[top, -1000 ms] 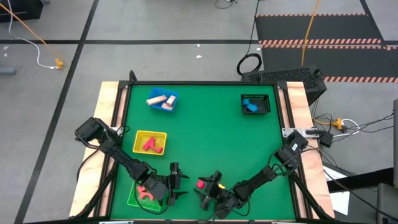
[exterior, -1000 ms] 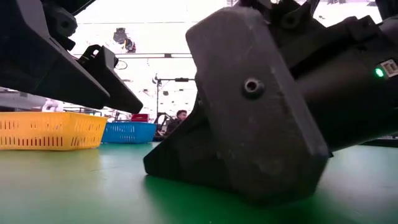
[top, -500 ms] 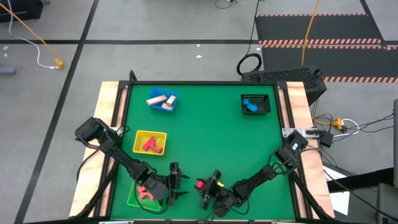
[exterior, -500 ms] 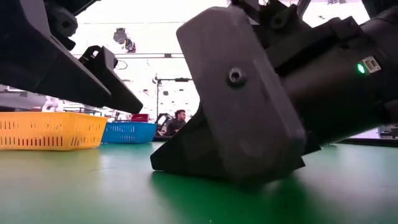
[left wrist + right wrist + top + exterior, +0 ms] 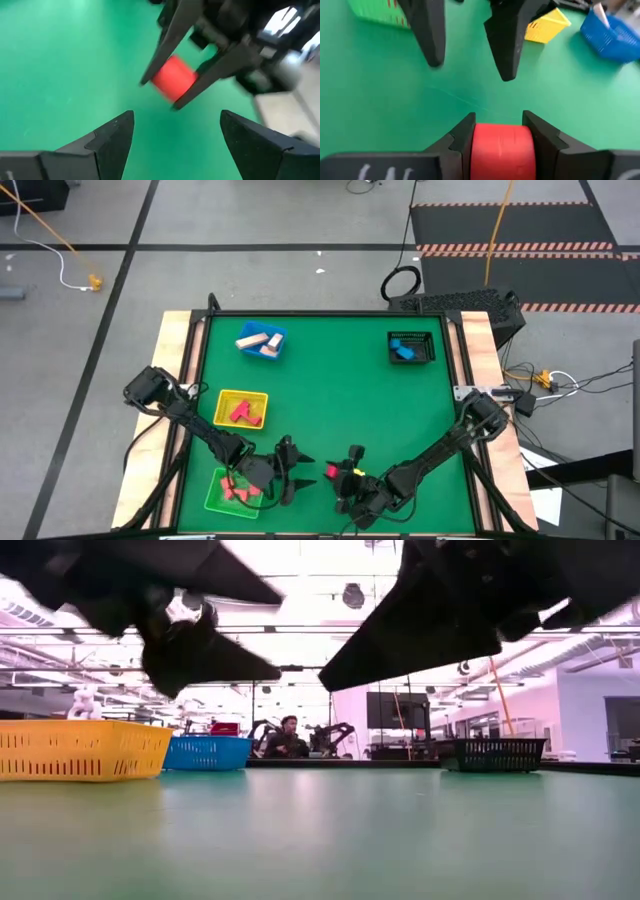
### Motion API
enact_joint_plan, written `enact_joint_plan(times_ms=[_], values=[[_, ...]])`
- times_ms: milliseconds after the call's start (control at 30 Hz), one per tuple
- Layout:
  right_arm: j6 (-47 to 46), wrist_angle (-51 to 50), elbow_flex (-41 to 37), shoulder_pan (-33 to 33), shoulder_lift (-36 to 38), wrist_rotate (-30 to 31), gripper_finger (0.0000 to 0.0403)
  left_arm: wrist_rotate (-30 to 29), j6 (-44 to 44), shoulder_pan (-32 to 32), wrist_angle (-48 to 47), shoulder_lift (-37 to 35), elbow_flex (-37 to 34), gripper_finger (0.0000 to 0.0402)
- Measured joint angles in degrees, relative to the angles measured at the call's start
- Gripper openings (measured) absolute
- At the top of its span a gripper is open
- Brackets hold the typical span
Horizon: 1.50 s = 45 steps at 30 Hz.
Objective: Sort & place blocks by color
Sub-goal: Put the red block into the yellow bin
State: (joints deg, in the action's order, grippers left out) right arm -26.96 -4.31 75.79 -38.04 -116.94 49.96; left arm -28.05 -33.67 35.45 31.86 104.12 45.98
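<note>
A red block [image 5: 502, 147] sits between the fingers of my right gripper [image 5: 499, 120], which is shut on it above the table's near middle [image 5: 338, 472]. The left wrist view shows the same block [image 5: 172, 77]. My left gripper [image 5: 296, 477] hangs open just left of it, its fingers [image 5: 117, 132] holding nothing. Red and pink blocks lie in the green tray [image 5: 215, 502] and the yellow tray [image 5: 226, 398]. Tan blocks lie in the blue tray [image 5: 278, 335], and a blue block in the black basket [image 5: 412, 337]. My right gripper pinches the red block by two opposite sides [image 5: 479, 145] between its two fingers. The fingers reach in from the table's right side, slanting down. The block is lifted clear of the green table.
The green tray is close behind my left gripper at the near left. In the low view the yellow tray [image 5: 80, 750], blue tray [image 5: 205, 752] and black basket [image 5: 495, 753] stand on the table's far part. A person sits in the room beyond.
My right gripper has shut on the red block and risen, lifting it off the table. My left gripper, still open, has also risen and shifted a little toward the table's right edge, uncovering the green tray.
</note>
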Motion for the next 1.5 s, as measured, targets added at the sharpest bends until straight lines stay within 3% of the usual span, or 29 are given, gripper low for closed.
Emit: enact_joint_plan(times_ms=[167,300,400,600,700,833,967,1100,1500], values=[[13.19,-0.69,0.0,0.84,1.75,0.41,0.0114,3.35,3.17,-2.17,8.5,0.0,0.0,0.0296],[23.93,2.13,-0.04,1.45,1.93,0.99,0.0114,7.53,1.61,-4.44,8.84,-0.01,0.0,0.0296],[26.35,3.12,-0.09,2.17,1.82,0.88,0.0114,10.01,1.57,-5.55,8.58,-0.02,0.0,0.0296],[30.43,3.5,-0.11,2.69,1.84,2.72,0.0114,9.62,5.58,-5.71,8.55,-0.1,-0.02,0.0296],[34.87,3.52,-0.11,2.44,2.23,6.56,0.0114,9.34,7.76,-5.86,7.25,-1.66,-0.02,0.0296],[35.03,2.68,0.04,2.37,5.52,7.01,0.0114,7.1,10.97,-5.38,3.79,-5.16,0.02,0.0296],[35.23,3.56,0.13,2.04,9.7,6.52,0.0114,4.54,15.31,-5.34,2.38,-7.35,0.0,0.0296],[36.02,3.06,0.13,2.35,11.5,2.32,0.0114,3.98,18.11,-6.38,3.19,-7.76,0.05,0.0296],[51.15,1.77,0.11,2.4,11.39,2.13,0.0114,4.03,22.47,-7.66,2.81,-9.91,0.02,0.0296]])
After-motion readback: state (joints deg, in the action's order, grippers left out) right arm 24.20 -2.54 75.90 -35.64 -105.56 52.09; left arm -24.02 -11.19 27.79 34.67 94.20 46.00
